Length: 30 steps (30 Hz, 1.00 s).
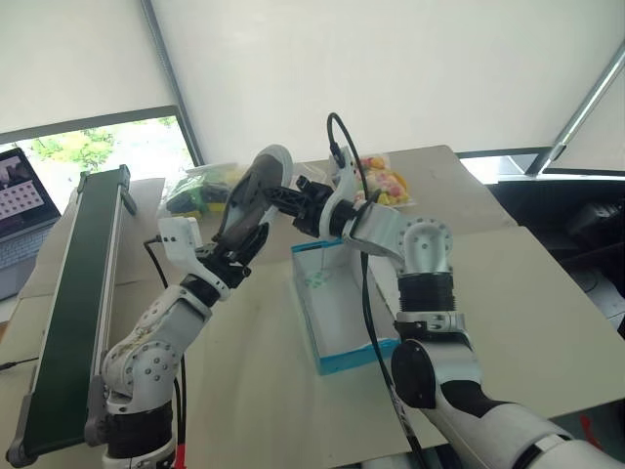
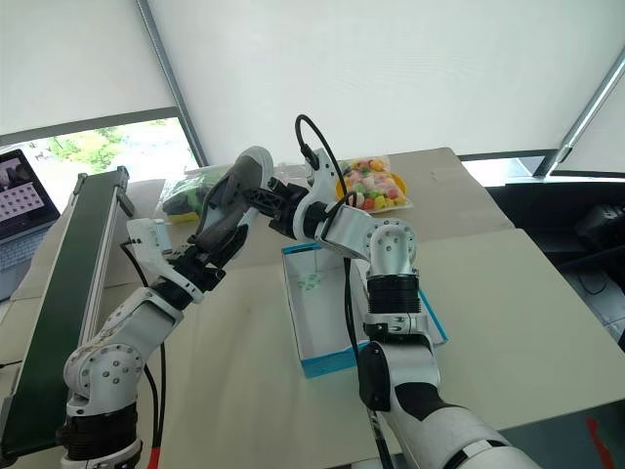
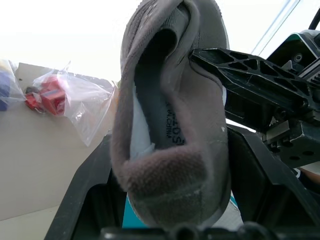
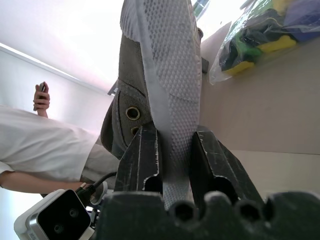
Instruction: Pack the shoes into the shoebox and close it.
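Gripping one grey shoe (image 1: 252, 195) at its heel, the left hand (image 1: 237, 256) held it aloft, long axis tilted up and away, beside the open shoebox (image 1: 337, 303) on the worktop (image 1: 264, 391). Farther out, the right hand (image 1: 298, 203) had clamped its side wall, with the box lying below both, nearer the right arm.

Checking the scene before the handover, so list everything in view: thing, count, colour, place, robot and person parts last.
shoe: one, grey, held in the air between both grippers, above the table
shoebox: one, blue, white inside, open on the table
clear bags: three with colourful items, at the table's far edge
conveyor: one, dark green, left of the table
laptop: one, far left
table: one, beige
person: one, white shirt, holding a phone
left gripper: shut on the shoe's heel
right gripper: shut on the shoe
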Motion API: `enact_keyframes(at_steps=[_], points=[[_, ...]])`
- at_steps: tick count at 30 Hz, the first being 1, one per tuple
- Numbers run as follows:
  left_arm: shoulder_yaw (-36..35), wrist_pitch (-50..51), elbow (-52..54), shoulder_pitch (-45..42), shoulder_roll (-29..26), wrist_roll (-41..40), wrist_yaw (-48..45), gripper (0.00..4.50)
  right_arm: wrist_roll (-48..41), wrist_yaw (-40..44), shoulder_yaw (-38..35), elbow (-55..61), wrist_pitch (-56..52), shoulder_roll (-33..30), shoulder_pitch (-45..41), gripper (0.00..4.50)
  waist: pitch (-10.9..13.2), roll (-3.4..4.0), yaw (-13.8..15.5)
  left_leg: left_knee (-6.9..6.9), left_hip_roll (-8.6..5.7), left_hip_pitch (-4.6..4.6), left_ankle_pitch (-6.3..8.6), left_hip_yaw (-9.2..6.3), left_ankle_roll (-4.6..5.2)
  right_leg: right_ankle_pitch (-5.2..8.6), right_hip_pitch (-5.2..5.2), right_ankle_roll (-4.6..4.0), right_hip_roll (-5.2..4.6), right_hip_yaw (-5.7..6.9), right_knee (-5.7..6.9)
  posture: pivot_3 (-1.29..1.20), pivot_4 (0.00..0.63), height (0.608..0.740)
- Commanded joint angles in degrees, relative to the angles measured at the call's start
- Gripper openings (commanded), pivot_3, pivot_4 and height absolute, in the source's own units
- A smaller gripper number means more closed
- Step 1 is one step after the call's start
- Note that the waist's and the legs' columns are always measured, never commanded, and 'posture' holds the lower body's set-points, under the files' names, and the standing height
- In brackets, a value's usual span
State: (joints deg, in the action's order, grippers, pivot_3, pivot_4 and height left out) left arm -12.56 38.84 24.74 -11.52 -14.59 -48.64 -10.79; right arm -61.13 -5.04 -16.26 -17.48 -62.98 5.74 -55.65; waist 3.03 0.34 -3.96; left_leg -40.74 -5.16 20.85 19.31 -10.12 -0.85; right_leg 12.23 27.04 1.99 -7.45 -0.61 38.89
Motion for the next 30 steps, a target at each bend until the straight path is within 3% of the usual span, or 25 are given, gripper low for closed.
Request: enact_keyframes(at_steps=[1, 3, 5, 6, 7, 9, 13, 16, 24, 26, 30], points=[[2.7, 0.1, 0.6, -0.1, -1.4, 2.0, -1.7, 2.47, -4.6, 1.6, 0.8, 4.2, 0.6, 8.2, 1.4, 0.26, 0.0, 0.0, 0.0, 0.0, 0.0, 0.01, 0.0, 0.0, 0.0, 0.0, 0.0, 0.0, 0.0, 0.0, 0.0, 0.0, 0.15, 0.646], [3.5, -0.5, 0.5, 0.1, -1.8, 3.5, -2.2, 2.47, -5.1, 1.4, 0.9, 4.8, 0.4, 8.5, 1.7, 0.26, 0.0, 0.0, 0.0, 0.02, 0.0, 0.03, 0.0, 0.0, 0.0, 0.0, 0.0, 0.0, 0.01, 0.01, 0.0, 0.0, 0.15, 0.646], [4.0, -1.4, 0.3, 0.0, -2.2, 4.7, -2.8, 3.32, -6.6, 0.3, 0.0, 5.3, 1.0, 9.4, 2.1, 0.26, 0.0, 0.0, 0.0, 0.02, 0.0, 0.03, 0.0, 0.0, 0.0, 0.0, 0.0, 0.0, 0.01, 0.02, 0.0, 0.0, 0.15, 0.646], [4.6, -1.6, 0.3, -0.1, -2.6, 5.4, -3.4, 3.44, -7.4, -0.4, -0.6, 5.5, 1.4, 9.6, 2.2, 0.26, 0.0, 0.0, 0.0, 0.02, 0.0, 0.04, 0.0, 0.0, 0.0, 0.0, 0.0, 0.0, 0.01, 0.02, 0.0, 0.0, 0.15, 0.646], [5.1, -1.7, 0.4, -0.2, -2.9, 6.1, -3.8, 3.98, -7.9, -0.9, -0.9, 5.7, 1.9, 9.7, 2.3, 0.26, 0.0, 0.01, 0.0, 0.02, -0.01, 0.03, 0.0, 0.01, 0.0, 0.0, 0.0, 0.0, 0.01, 0.02, 0.0, 0.0, 0.15, 0.646], [6.0, -2.0, 0.4, -0.2, -3.7, 7.6, -4.5, 4.47, -8.5, -2.1, -1.1, 6.1, 3.6, 9.1, 2.5, 0.26, 0.0, 0.02, 0.0, 0.01, -0.02, 0.02, 0.0, 0.01, 0.0, 0.0, -0.01, 0.0, 0.02, 0.03, 0.02, 0.0, 0.15, 0.646], [7.5, -2.8, 0.4, 0.7, -6.4, 10.9, -7.0, 4.47, -8.9, -5.0, -3.3, 5.9, 8.4, 5.6, 1.8, 0.26, 0.0, 0.05, 0.0, 0.04, -0.04, 0.01, 0.0, -0.01, 0.0, 0.0, 0.0, 0.0, 0.04, 0.05, 0.03, 0.0, 0.15, 0.646], [8.6, -3.7, 1.2, 2.5, -10.2, 13.4, -10.6, 4.47, -9.8, -6.5, -4.9, 6.1, 6.9, -0.7, 0.9, 0.26, 0.0, 0.07, 0.0, 0.05, -0.03, -0.01, 0.0, -0.01, 0.0, 0.0, 0.0, 0.0, 0.06, 0.08, 0.04, 0.0, 0.15, 0.646], [10.0, -6.5, 3.8, 6.8, -19.9, 15.8, -22.8, 4.47, -14.3, -10.6, -4.0, 4.4, -21.8, -23.0, 1.0, 0.26, 0.1, 0.26, 0.6, 0.08, -0.18, 0.18, 0.05, -0.04, 0.09, 0.0, 0.04, -0.01, 0.01, 0.11, 0.08, 0.0, 0.15, 0.646], [10.2, -7.0, 4.2, 6.7, -21.4, 15.5, -25.9, 4.47, -13.8, -9.4, -1.0, 4.8, -28.1, -26.3, 2.0, 0.26, 0.1, 0.26, 0.7, 0.07, -0.15, 0.25, 0.06, 0.14, 0.11, 0.0, 0.0, -0.01, 0.0, 0.14, -0.01, 0.0, 0.15, 0.646], [10.9, -7.1, 5.3, 6.8, -23.1, 15.0, -29.9, 4.47, -15.6, -6.5, 7.8, 6.1, -29.5, -31.4, 4.5, 0.26, 0.1, 0.27, 0.4, 0.16, 0.13, 0.54, 0.2, 0.7, 0.42, 0.09, -0.31, 0.08, -0.04, 0.12, -0.65, 0.0, 0.15, 0.646]])
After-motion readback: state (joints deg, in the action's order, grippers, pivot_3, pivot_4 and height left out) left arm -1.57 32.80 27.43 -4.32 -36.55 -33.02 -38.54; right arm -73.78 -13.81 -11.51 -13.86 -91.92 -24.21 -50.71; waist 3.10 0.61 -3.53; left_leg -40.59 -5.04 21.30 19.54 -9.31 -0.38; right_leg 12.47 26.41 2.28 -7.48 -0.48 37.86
